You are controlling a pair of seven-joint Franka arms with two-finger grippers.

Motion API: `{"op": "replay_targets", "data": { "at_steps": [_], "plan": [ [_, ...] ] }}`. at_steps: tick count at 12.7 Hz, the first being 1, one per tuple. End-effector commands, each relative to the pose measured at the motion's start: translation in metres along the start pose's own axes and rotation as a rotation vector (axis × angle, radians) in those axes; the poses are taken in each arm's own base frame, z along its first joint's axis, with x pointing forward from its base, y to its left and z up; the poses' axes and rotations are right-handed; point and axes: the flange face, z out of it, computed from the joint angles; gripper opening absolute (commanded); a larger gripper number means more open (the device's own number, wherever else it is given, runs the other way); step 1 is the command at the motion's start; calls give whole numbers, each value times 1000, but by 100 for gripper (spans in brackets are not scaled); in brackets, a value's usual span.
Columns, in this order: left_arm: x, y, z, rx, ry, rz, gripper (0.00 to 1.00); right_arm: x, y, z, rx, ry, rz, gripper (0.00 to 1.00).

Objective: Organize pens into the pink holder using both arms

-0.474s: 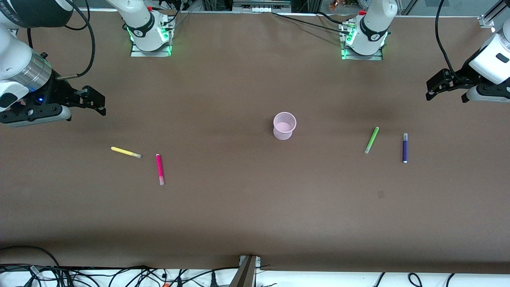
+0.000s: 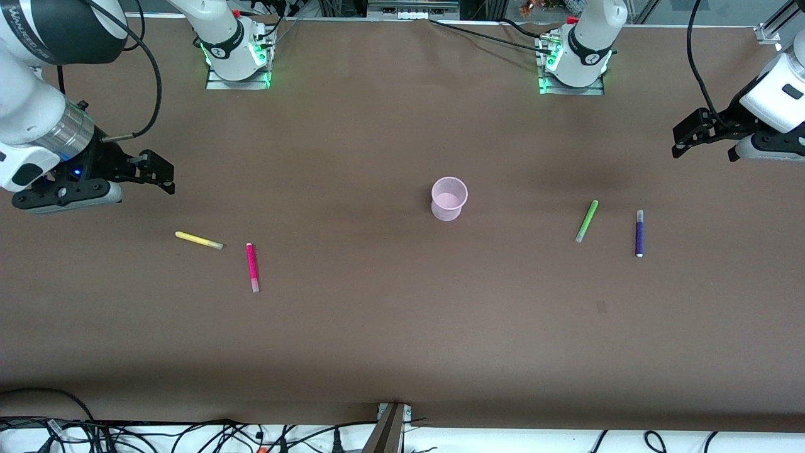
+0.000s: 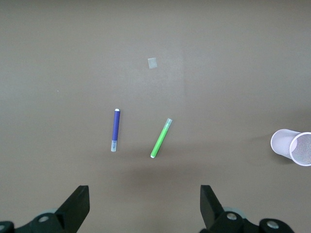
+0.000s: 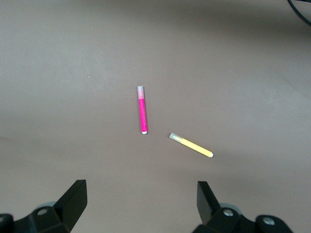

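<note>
Only the right gripper (image 2: pixel 157 171) has shifted, drifting a bit toward the pens on its end of the counter (image 2: pixel 377 327); everything else sits as it was. Nothing's done yet: the pink holder (image 2: pixel 449 199) is empty and all four pens lie flat. Yellow pen (image 2: pixel 199 240) and magenta pen (image 2: pixel 252 267) sit near the right gripper, just ahead of its wide-open fingers. Left gripper (image 2: pixel 682 139) waits, also spread open, near the green pen (image 2: pixel 586 221) and purple pen (image 2: pixel 639 233).

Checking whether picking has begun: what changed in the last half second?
Only the right tool moved, shifting slightly toward the yellow pen and the table's middle, open and empty. The left tool waits open. All pens and the pink holder stayed put.
</note>
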Motion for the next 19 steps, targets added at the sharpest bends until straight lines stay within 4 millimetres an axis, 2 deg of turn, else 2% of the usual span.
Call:
{"op": "replay_targets", "data": {
  "at_steps": [1,8,9,12,13,16,17,19],
  "plan": [
    [3,2,-6,-5,-5,-7,100,-1,-7,-8,-11,15,-10,100],
    [3,2,-6,-5,-6,-7,100,-1,-7,-10,-11,18,-7,100],
    [3,2,-6,-5,-6,-7,100,0,-7,-13,-4,24,-7,100],
    [3,2,-6,-5,-6,-7,100,4,-6,-38,1,73,-1,100],
    [3,2,-6,-5,-6,-7,100,3,-5,-40,0,76,0,100],
    [2,-1,-4,-5,-11,1,100,1,-8,-35,-4,46,-1,100],
    [3,-3,-2,-5,-14,-4,100,1,-15,-36,-6,47,-14,100],
    [9,-3,10,5,-34,0,100,1,-19,-36,-7,47,-22,100]
  ]
}}
